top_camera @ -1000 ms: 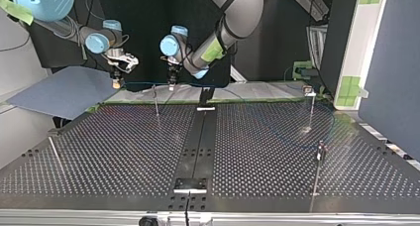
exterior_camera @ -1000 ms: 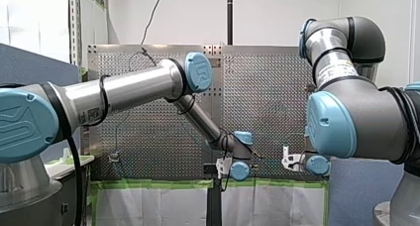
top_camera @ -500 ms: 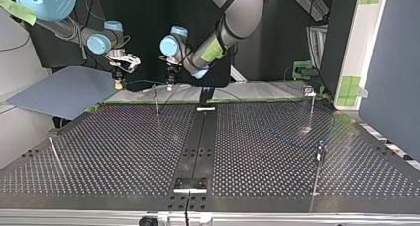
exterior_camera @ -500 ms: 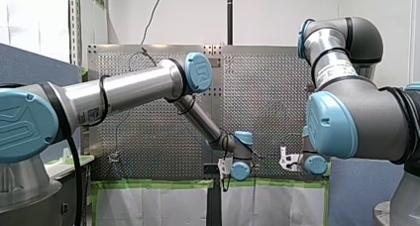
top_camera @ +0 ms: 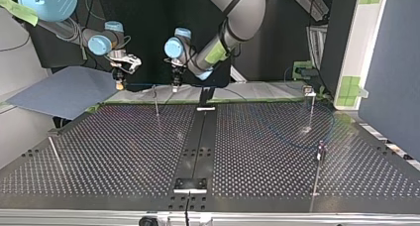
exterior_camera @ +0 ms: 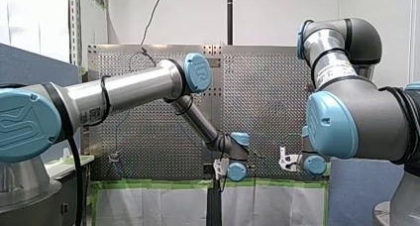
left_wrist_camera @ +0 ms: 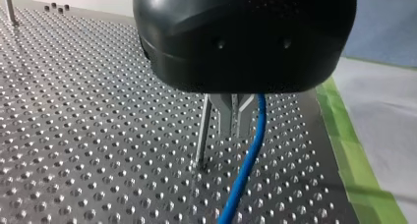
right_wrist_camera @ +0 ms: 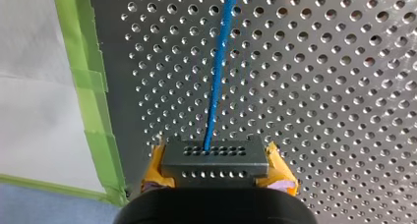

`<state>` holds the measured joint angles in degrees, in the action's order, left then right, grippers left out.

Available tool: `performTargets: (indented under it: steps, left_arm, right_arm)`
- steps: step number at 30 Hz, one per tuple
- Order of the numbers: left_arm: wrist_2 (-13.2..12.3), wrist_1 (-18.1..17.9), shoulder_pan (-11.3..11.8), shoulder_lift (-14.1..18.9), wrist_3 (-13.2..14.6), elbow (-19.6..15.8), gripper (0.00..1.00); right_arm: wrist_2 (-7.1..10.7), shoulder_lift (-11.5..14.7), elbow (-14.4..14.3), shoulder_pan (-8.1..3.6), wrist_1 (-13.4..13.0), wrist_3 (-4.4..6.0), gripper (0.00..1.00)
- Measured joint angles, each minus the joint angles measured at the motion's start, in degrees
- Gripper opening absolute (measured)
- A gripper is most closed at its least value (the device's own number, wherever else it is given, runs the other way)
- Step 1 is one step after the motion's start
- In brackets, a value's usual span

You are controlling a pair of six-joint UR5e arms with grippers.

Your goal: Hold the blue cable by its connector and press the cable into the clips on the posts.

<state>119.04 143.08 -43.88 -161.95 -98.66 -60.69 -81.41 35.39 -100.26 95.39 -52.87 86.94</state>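
Cable routing along the tabletop [top_camera: 124,151] edge beneath the arms, beside the green tape [right_wrist_camera: 93,101]. Note the connector [right_wrist_camera: 215,157] pinched between the yellow pads [right_wrist_camera: 156,161] of my right gripper [top_camera: 118,84], with the blue cable [left_wrist_camera: 246,160] leaving it straight over the perforated plate. Follow the cable along that edge to my left gripper [left_wrist_camera: 231,123]: metal fingers [left_wrist_camera: 220,117] drawn close together, apparently nipping the cable, just beside the first post [left_wrist_camera: 202,135]. Beyond it, trace a slack loop across the tabletop toward a second post [top_camera: 312,109] near a corner of the same edge. Compare with one second and half a second before: my left gripper shifted along the edge, away from my right gripper and perhaps slightly lower; my right gripper almost unmoved. Read as taking up slack, stretching the span past the first post's top. Judged stage: cable drawn out beside the first clip, not yet visibly seated; clip itself too small to make out. Next, presumably, a press onto that post.
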Motion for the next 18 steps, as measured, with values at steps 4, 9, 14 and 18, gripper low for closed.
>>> performTargets:
  steps: [4, 9, 14, 18]
  left_arm:
    - [-1.12, -1.82, 1.99, 0.01, -1.33, -1.90, 0.03]
    - [-1.36, -1.66, 2.60, 0.01, -1.63, -1.89, 0.03]
    - [-1.20, -0.25, 2.22, 0.02, -1.56, -0.25, 0.03]
    - [-1.01, 0.18, 1.81, 0.02, -1.58, 0.03, 0.03]
  right_arm:
    - [-0.50, -0.07, 0.11, 0.08, 0.71, -0.50, 0.00]
    - [-0.71, -0.08, 0.14, 0.04, 0.82, -0.56, 0.00]
    - [-0.84, -0.12, 0.17, -0.10, 0.69, -0.25, 0.00]
    - [-0.85, -0.17, 0.22, -0.12, 0.66, -0.12, 0.00]
